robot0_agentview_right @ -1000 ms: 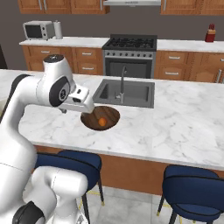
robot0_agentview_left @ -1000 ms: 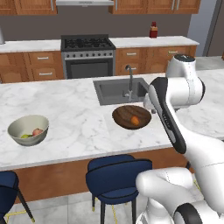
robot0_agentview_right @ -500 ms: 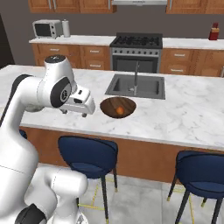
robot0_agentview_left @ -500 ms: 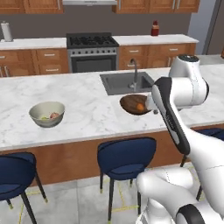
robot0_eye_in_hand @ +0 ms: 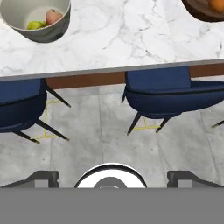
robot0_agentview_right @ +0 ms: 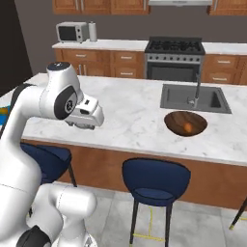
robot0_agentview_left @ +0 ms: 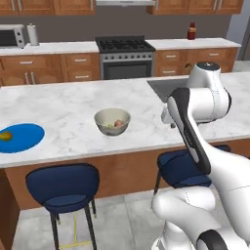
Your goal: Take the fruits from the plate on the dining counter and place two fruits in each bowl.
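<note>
Nearest to us, the gripper (robot0_eye_in_hand: 112,177) hangs out over the stool side of the dining counter (robot0_agentview_left: 68,110), its two dark tips spread wide with nothing between them, an empty open claw looking down at the blue stools (robot0_eye_in_hand: 159,94) and the floor. That makes sense for an arm in transit: hand free and carried clear of the marble edge. Just past it on the counter sits the cream-grey bowl (robot0_agentview_left: 112,121), and there are two fruits inside, a pinkish-red one (robot0_eye_in_hand: 53,16) and a yellow-green one (robot0_eye_in_hand: 36,25), so that bowl looks full by the task's count. Off to the right side, near the sink (robot0_agentview_right: 195,97), the dark wooden bowl (robot0_agentview_right: 185,123) holds a single orange fruit (robot0_agentview_right: 188,127), one short. And way over at the far left end of the counter lies the blue plate (robot0_agentview_left: 24,136), with the last olive-yellow fruit (robot0_agentview_left: 5,136) resting at its left edge. I'd call it three delivered, one to go: the next move likely calls for reaching that plate, well apart from the hand right now.
</note>
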{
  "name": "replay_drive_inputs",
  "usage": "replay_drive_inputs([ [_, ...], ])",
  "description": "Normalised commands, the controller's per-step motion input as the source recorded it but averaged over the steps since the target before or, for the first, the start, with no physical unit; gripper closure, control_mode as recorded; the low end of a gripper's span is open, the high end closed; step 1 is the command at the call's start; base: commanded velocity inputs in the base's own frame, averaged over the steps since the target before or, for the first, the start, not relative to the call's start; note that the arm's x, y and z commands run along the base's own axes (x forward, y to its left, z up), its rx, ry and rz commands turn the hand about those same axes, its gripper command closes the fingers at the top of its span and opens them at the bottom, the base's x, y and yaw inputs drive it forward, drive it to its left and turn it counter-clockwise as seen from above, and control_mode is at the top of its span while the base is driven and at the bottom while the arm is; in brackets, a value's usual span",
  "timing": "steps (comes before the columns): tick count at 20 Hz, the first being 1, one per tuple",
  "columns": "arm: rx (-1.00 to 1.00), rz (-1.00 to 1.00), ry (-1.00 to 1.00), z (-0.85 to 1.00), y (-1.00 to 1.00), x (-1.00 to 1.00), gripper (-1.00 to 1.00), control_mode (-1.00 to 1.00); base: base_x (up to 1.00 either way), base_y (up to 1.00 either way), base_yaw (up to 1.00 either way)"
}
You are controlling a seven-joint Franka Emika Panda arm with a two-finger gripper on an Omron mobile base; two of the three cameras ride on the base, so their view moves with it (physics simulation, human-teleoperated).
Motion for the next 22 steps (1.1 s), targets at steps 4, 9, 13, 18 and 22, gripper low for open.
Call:
replay_drive_inputs([
  [4,0.0,0.0,0.0,0.0,0.0,0.0,-1.0,1.0,0.18,1.0,0.0],
  [9,0.0,0.0,0.0,0.0,0.0,0.0,-1.0,1.0,0.18,1.0,0.0],
  [13,0.0,0.0,0.0,0.0,0.0,0.0,-1.0,1.0,0.28,1.0,0.0],
  [18,0.0,0.0,0.0,0.0,0.0,0.0,-1.0,1.0,0.3,1.0,0.0],
  [22,0.0,0.0,0.0,0.0,0.0,0.0,-1.0,1.0,0.41,0.87,0.0],
])
